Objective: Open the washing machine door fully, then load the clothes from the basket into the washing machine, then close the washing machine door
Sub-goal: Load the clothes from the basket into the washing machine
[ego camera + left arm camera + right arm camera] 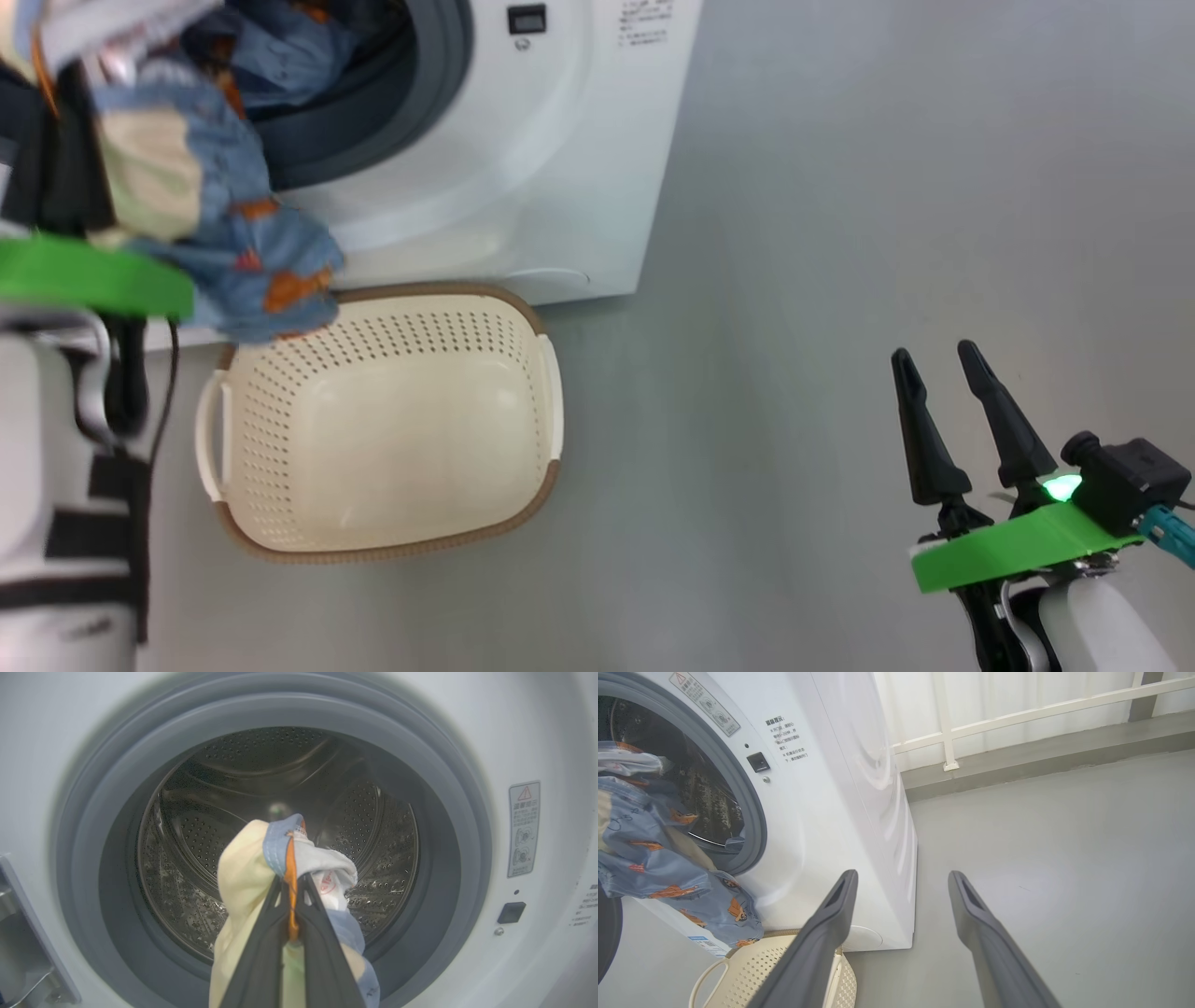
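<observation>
Hanging before the round opening of the big white front-loading washing machine [523, 168], the light blue garments with orange-brown cartoon prints and cream parts [233, 252] are pinched by the left gripper [292, 891], its two long dark fingers [261, 952] pressed together on the fabric. Behind the bundle lie the grey rubber gasket [117, 788] and the steel perforated drum [210, 835]. Its lower end dangles over the rim of the small cream-white perforated plastic basket [551, 373], which stands on the grey floor [840, 280] just beside the machine's front. The right gripper [932, 353] is well apart to the right, fingers spread wide, holding nothing.
</observation>
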